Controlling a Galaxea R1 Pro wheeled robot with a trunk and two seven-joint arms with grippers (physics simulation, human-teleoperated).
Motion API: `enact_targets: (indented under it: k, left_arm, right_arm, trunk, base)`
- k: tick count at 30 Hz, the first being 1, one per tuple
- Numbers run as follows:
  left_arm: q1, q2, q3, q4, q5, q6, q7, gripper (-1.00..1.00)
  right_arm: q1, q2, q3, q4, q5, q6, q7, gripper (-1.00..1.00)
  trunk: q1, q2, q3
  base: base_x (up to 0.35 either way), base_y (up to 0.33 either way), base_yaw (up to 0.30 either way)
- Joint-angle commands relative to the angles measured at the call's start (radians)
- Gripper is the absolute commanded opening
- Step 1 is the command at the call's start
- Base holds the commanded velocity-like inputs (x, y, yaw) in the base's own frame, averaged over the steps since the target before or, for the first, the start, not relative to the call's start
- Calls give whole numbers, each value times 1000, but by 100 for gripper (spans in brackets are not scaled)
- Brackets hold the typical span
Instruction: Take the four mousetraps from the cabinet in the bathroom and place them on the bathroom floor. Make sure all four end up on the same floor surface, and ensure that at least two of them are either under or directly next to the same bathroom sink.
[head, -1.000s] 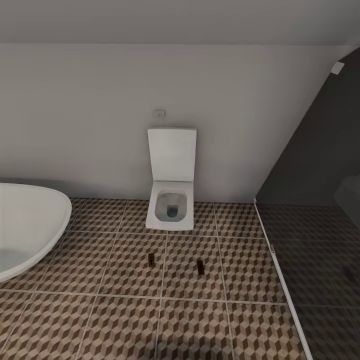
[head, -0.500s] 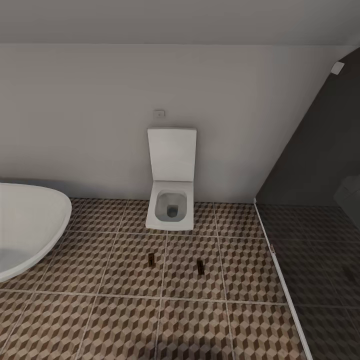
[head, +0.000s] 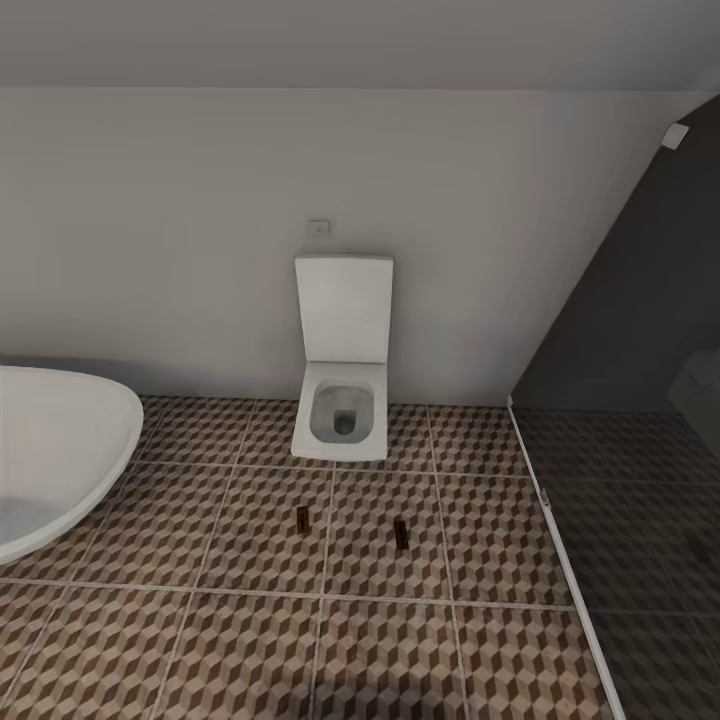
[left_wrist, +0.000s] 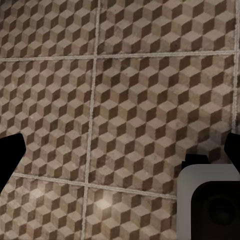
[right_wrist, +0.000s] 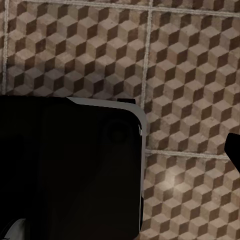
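Observation:
Two small mousetraps lie flat on the cube-patterned bathroom floor (head: 250, 640) in front of the toilet, one (head: 301, 516) to the left and one (head: 401, 533) to the right, about a tile apart. The cabinet is out of view. My left gripper (left_wrist: 120, 155) hangs open over bare tiles (left_wrist: 150, 100), its dark fingertips (left_wrist: 10, 155) at the frame's two sides with nothing between them. One dark fingertip (right_wrist: 234, 150) of my right gripper sits at the frame edge above the floor (right_wrist: 190, 75), spread wide and holding nothing.
A white toilet (head: 342, 395) with its lid up stands against the back wall. A white rounded basin (head: 60, 450) juts in from the left. A dark glass shower partition (head: 640, 420) closes off the right. My robot's dark base (right_wrist: 70, 170) shows below the right wrist.

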Motion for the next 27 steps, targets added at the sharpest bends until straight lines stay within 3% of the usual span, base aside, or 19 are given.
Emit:
enact_targets:
  k: [1, 27]
  left_arm:
    - [-1, -1, -9, 3, 3, -4, 4, 100]
    - [-1, 0, -9, 3, 3, -4, 4, 100]
  right_arm:
    - [-1, 0, 3, 1, -4, -3, 4, 100]
    - [-1, 0, 3, 1, -4, -3, 4, 100]
  trunk:
    - [0, -2, -1]
    - [0, -2, -1]
  base:
    - [0, 0, 0]
    - [0, 0, 0]
